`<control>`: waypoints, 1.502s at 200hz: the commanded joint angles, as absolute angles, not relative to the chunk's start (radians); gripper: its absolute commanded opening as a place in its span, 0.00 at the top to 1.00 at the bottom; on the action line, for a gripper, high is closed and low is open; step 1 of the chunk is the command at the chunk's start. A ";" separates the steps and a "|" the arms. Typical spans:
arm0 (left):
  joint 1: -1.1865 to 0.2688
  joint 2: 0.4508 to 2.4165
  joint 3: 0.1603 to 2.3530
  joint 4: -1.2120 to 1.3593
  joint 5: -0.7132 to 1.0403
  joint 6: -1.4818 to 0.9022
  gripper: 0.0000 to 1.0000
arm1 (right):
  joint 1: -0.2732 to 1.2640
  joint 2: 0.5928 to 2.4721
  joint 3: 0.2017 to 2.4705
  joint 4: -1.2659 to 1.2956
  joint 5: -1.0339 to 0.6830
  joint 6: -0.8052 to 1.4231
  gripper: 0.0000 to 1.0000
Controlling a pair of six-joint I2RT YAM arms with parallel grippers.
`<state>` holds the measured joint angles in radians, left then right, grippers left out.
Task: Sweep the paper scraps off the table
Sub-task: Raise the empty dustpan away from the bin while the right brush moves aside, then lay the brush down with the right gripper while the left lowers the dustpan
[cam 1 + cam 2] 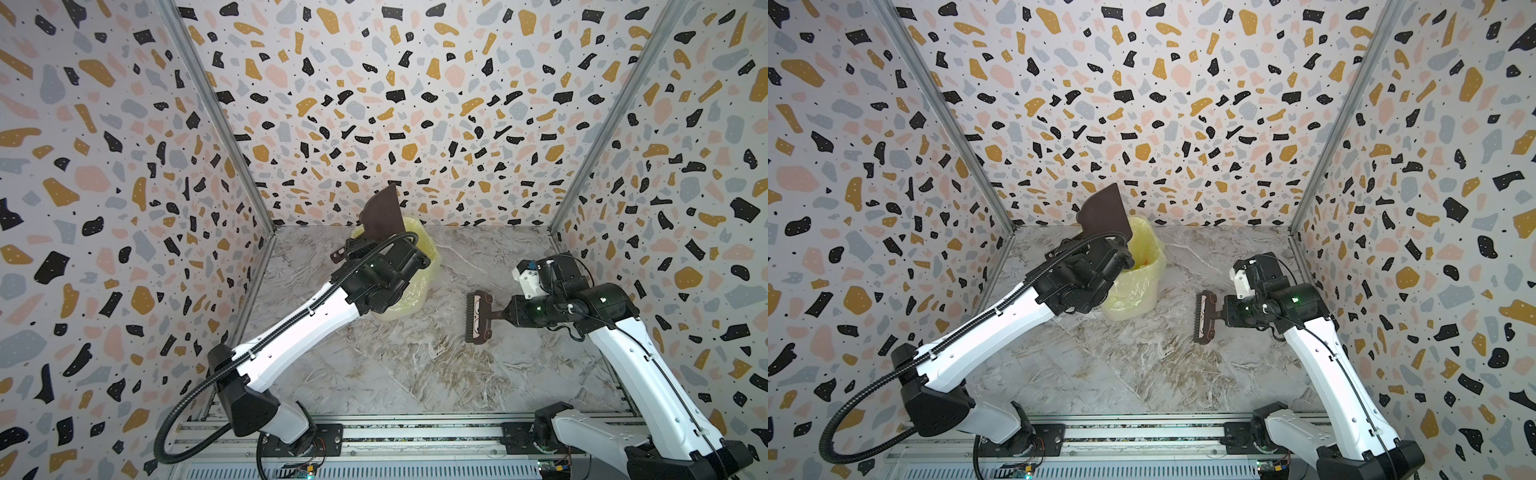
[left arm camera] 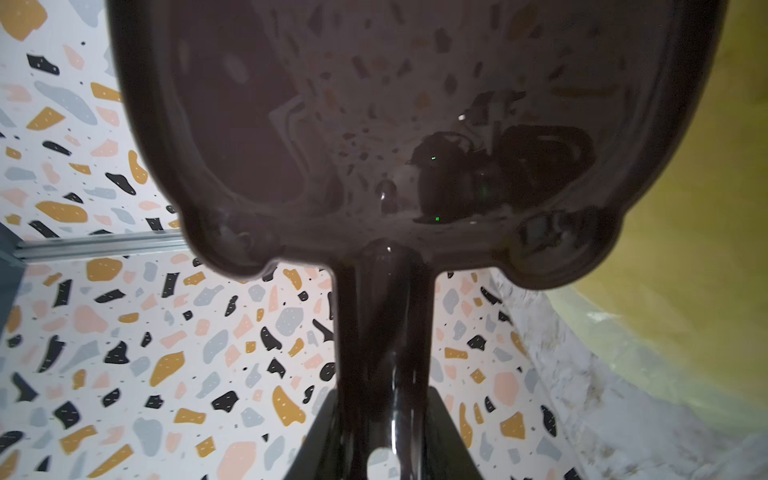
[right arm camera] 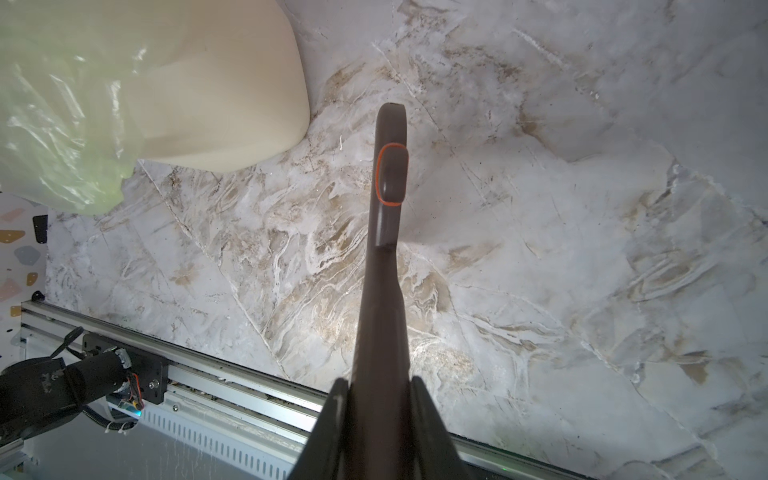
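left gripper [image 2: 384, 432] grasps dustpan [image 1: 384, 216] handle, pan tipped over yellow-lined bin [image 1: 1138, 291], contents unclear; right gripper [image 3: 380, 415] grasps brush [image 1: 478, 318].

Glossy dk-brown plastic on dustpan [image 2: 374, 124], mirror-like w/ reflections. Duller smooth brown plastic on brush [image 3: 380, 291]. Thin, crinkly, translucent yellow plastic for bin liner [image 3: 62, 124]; smooth matt cream plastic for bin [image 3: 232, 104]. Matt marble-look table [image 3: 540, 208]. Brushed metal rail [image 3: 249, 386].

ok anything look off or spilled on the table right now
Nothing stands out: no scraps show on the table, and the dustpan is tilted steeply by the lined bin, which fits emptying it.
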<state>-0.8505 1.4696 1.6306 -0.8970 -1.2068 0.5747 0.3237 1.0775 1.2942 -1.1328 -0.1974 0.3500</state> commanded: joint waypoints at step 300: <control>-0.266 0.916 0.753 -0.428 -0.288 -0.410 1.00 | -0.479 0.798 0.419 -0.389 -0.471 0.610 0.42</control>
